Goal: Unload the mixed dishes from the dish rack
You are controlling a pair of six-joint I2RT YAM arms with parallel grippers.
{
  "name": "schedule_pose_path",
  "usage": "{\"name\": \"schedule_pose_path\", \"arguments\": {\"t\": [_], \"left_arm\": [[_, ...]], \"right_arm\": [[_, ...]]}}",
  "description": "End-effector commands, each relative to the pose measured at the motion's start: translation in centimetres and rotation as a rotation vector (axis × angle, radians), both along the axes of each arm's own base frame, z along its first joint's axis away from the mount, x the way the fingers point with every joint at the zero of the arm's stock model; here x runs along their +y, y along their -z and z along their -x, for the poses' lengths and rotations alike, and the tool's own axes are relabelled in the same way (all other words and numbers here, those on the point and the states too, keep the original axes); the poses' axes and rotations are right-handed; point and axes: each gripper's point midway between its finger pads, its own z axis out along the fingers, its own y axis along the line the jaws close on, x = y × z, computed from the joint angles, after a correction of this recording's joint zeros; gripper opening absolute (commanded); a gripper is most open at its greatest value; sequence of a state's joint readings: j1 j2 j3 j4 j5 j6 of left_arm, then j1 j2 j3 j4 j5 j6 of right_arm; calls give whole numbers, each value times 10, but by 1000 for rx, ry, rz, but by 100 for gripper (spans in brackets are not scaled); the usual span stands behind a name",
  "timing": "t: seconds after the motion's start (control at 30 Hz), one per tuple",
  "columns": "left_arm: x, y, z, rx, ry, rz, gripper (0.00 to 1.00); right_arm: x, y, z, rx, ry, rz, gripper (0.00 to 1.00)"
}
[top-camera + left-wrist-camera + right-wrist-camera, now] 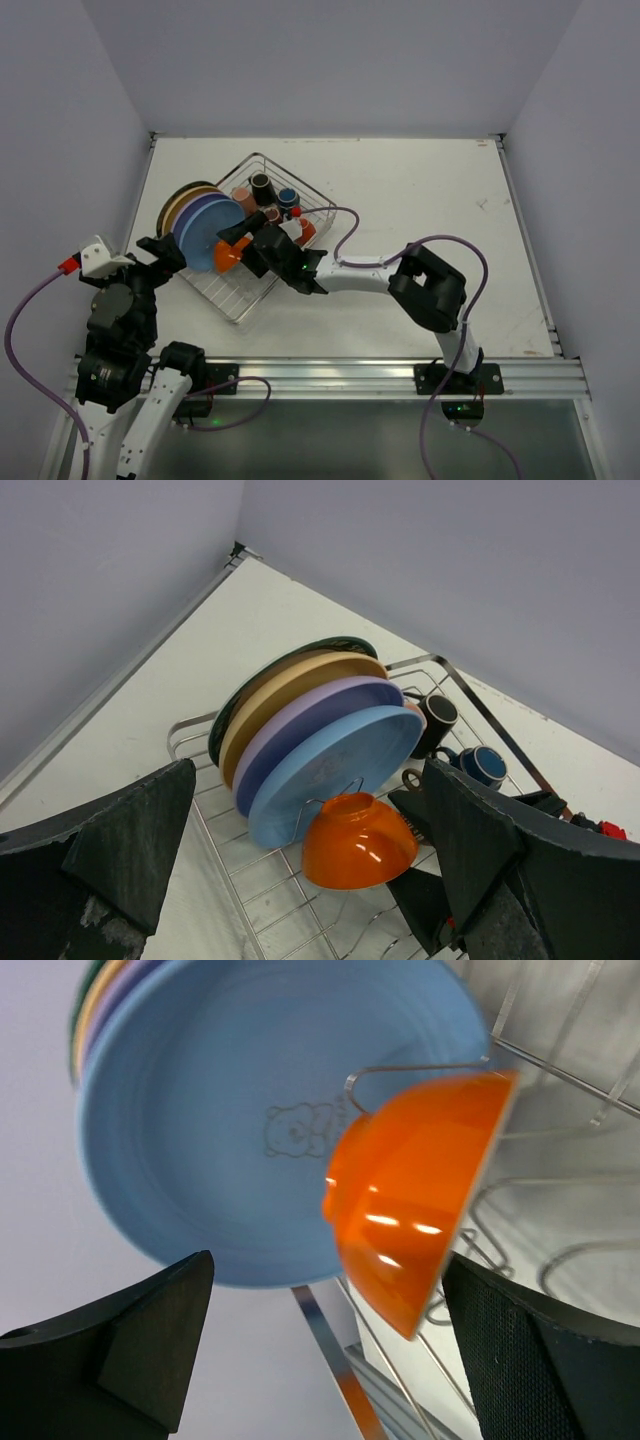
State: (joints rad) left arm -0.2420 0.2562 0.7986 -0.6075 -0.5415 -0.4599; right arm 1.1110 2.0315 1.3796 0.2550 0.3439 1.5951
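Right tool (330,1360): jaws wide apart, empty. Orange bowl (410,1220) sits just ahead, on edge in the dish rack (225,295), against the blue plate (220,1130). Suggest pinching the rim and lifting clear of the wires. Left tool (310,880): wide apart, empty.

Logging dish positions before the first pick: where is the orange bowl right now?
Top view: the orange bowl stands on edge in the dish rack, left of table centre, just in front of the blue plate.
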Motion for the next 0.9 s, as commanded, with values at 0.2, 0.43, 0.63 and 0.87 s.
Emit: {"name": "schedule_pose_path", "arguments": {"t": [0.2, 0.43, 0.63, 0.87], "left_arm": [[-1, -6, -4, -26, 4, -6, 100], [-1, -6, -3, -23, 4, -7, 100], [-1, -6, -3, -24, 7, -8, 100], [-2, -6, -4, -25, 12, -10, 100]], "right_arm": [[14, -27, -19, -133, -13, -98, 96], [20, -18, -19, -135, -31, -119, 95], [17, -24, -17, -206, -42, -149, 95], [16, -42, -14, -271, -54, -206, 94]]}}
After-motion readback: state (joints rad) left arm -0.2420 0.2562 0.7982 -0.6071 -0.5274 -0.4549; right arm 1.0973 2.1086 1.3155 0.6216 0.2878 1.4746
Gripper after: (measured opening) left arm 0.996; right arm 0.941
